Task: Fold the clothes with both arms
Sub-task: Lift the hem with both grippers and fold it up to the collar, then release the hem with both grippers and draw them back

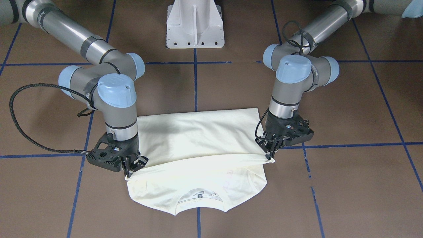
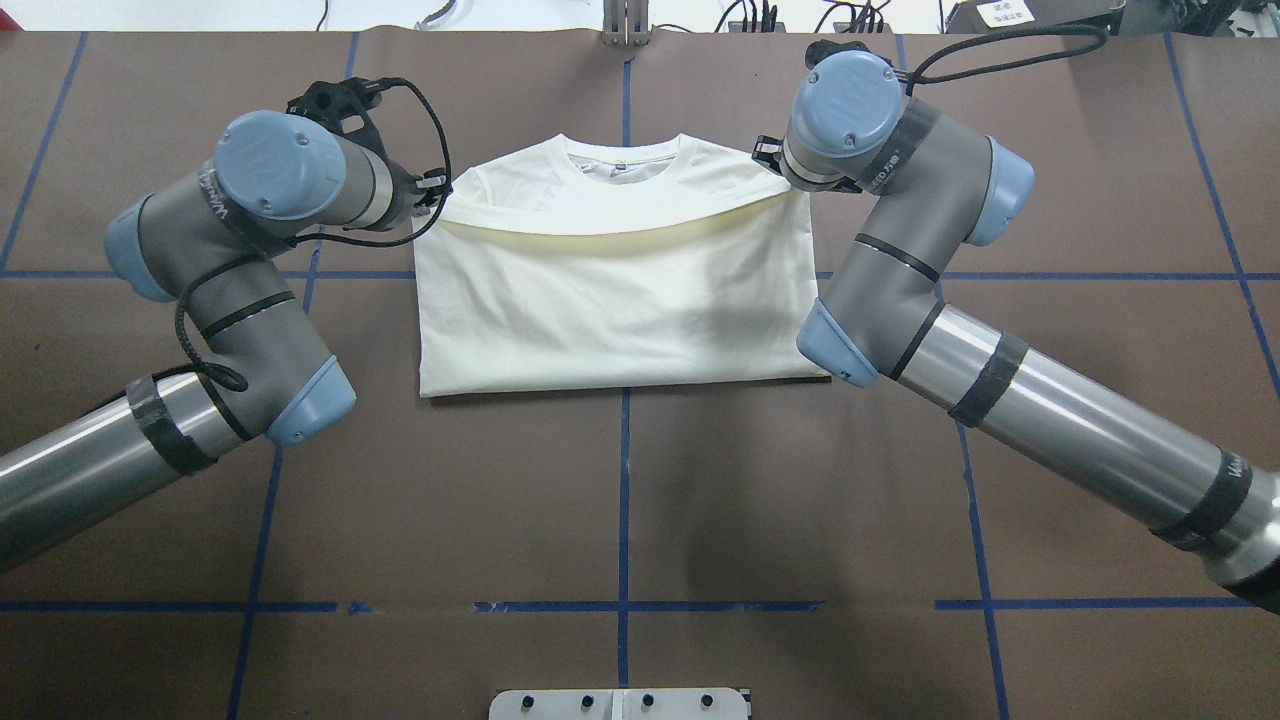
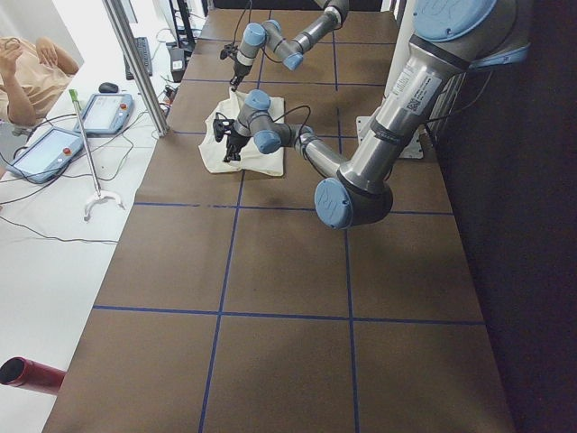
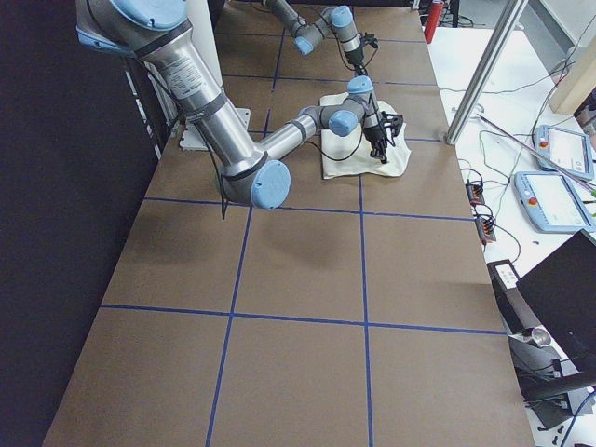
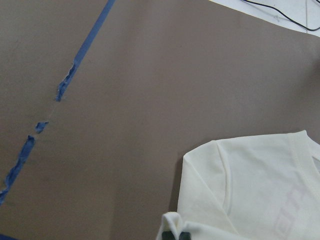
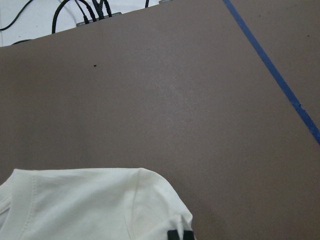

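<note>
Two grippers are engaged on one T-shirt (image 1: 198,132), which lies on the brown table (image 1: 347,185) in line with the white pedestal base (image 1: 195,24), its collar (image 2: 622,158) on the side away from the robot. The garment is doubled over. A plain cream upper layer covers the body from the fold line nearest the robot up to the shoulder area, leaving the collar and both shoulders exposed. The left gripper (image 1: 271,152) stands at the corner of that upper layer on the robot's left side, pointing down with its jaws closed on the cloth edge. The left wrist view confirms this: dark fingertips (image 5: 177,236) sit at a small bunch of fabric. The right gripper (image 1: 131,168) stands at the opposite corner, likewise pointing down and clamped on the edge. In the right wrist view its fingertips (image 6: 180,235) sit on the cloth at the shoulder. Between the two grips the free edge spans the chest, slightly raised, with a shadow line beneath it in the overhead view. Faint lettering (image 1: 231,175) shows through the exposed chest panel. The shirt straddles a blue tape line (image 1: 195,86) running down the table's centre.
</note>
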Robot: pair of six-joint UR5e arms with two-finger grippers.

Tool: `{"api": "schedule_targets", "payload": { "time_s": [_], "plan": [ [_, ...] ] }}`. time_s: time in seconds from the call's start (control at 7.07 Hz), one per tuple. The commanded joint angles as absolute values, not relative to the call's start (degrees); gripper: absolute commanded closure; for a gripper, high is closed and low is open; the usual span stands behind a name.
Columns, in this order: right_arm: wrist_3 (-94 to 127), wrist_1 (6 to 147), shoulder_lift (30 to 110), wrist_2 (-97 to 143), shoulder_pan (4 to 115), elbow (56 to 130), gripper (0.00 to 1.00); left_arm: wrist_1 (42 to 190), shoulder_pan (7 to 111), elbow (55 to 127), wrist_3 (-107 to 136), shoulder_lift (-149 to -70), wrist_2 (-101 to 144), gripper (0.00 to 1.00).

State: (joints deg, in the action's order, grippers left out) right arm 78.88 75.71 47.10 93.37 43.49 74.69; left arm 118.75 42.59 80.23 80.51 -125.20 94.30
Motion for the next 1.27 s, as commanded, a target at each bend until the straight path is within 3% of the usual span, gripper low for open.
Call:
{"api": "schedule_targets", "payload": {
  "time_s": [0.0,0.14,0.28,0.42,0.57,0.85,1.13],
  "plan": [
    [78.75,75.67,46.41,93.34,43.42,73.04,1.00,125.05,42.71,74.20,80.42,-126.12,93.78,0.94],
    [78.58,75.67,46.32,93.34,43.33,72.95,0.88,125.68,42.98,73.83,80.42,-126.04,92.91,0.89],
    [78.66,75.76,46.14,93.25,43.24,73.04,0.60,125.86,43.15,74.00,79.90,-125.86,92.99,0.86],
    [79.01,75.67,46.23,93.34,43.16,73.82,0.49,126.73,43.24,74.53,80.07,-126.03,93.34,0.79],
    [79.36,75.67,46.84,93.43,42.98,75.74,0.45,131.61,43.59,74.62,80.42,-125.69,93.51,0.73],
    [79.80,75.67,53.91,96.83,40.89,86.59,0.42,137.52,46.22,74.62,81.29,-125.24,101.02,0.42],
    [88.62,75.67,64.91,96.42,34.57,97.87,0.36,144.46,46.41,76.54,82.35,-122.27,101.51,0.38]
  ]
}}
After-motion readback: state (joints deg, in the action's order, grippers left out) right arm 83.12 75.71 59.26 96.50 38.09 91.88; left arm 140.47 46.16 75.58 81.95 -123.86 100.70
